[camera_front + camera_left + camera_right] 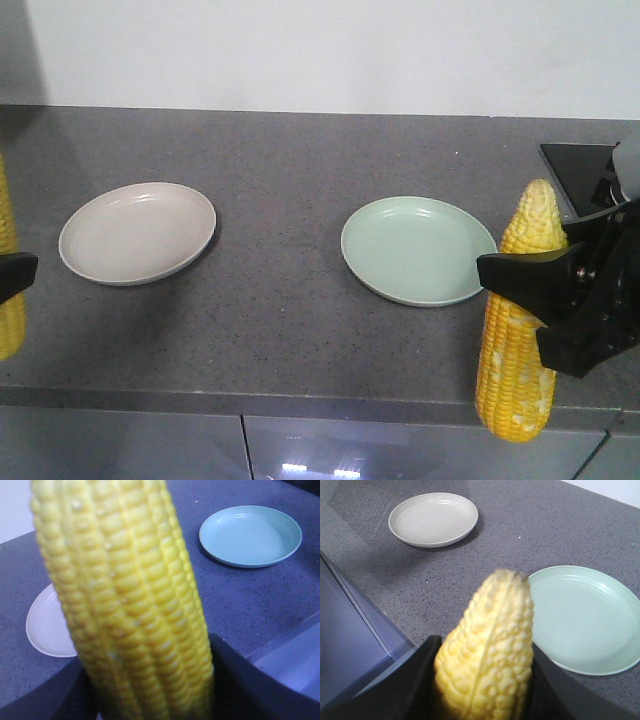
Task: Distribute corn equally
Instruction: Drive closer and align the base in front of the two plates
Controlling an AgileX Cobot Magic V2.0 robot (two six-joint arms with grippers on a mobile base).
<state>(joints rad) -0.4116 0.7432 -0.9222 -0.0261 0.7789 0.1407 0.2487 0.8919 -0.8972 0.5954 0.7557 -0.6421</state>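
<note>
Grey speckled stone countertop (290, 310), white wall (330, 50) behind; round beige plate (137, 233) at centre left, round pale-green plate (418, 250) at centre right. My left gripper (12, 275) clasps one upright yellow corn cob (130, 605) at the left edge; my right gripper (530, 305) clasps a second corn cob (515, 390) at lower right.

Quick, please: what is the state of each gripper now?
Left gripper: closed, holding the left cob upright.
Right gripper: closed, holding the right cob, tip up.
</note>
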